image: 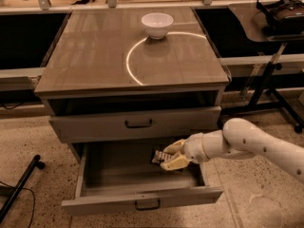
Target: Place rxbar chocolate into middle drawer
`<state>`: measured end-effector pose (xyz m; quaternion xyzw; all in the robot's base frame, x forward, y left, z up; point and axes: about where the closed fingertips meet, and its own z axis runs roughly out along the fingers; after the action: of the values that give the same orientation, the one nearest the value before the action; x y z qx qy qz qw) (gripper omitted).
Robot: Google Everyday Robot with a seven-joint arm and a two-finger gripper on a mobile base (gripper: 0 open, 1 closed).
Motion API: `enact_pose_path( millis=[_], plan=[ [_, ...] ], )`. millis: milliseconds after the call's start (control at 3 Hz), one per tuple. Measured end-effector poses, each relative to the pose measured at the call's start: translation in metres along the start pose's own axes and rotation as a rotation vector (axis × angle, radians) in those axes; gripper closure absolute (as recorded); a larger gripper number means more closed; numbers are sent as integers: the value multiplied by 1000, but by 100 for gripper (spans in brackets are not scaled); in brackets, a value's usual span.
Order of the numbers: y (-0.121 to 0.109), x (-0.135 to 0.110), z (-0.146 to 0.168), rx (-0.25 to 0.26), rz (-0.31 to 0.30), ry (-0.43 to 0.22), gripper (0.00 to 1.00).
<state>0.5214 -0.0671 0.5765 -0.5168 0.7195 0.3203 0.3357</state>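
The middle drawer [142,199] is pulled open below the closed drawer front [137,123]. My gripper [171,155] reaches in from the right, low inside the drawer's right part. Its cream fingers [175,163] are shut on the rxbar chocolate [158,156], a dark wrapped bar with pale markings that sticks out to the left. The bar is just above the drawer floor. I cannot tell if it touches the floor.
A white bowl [157,24] stands at the back of the cabinet top [95,56]. A black stand leg [21,186] lies on the floor at left. A side table with a black headset [285,11] and its frame stand at right.
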Motion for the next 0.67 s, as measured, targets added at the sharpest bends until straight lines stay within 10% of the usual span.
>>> enact_pose_path(
  millis=[667],
  plan=[
    [-29,72,65,63,118,8,73]
  ],
)
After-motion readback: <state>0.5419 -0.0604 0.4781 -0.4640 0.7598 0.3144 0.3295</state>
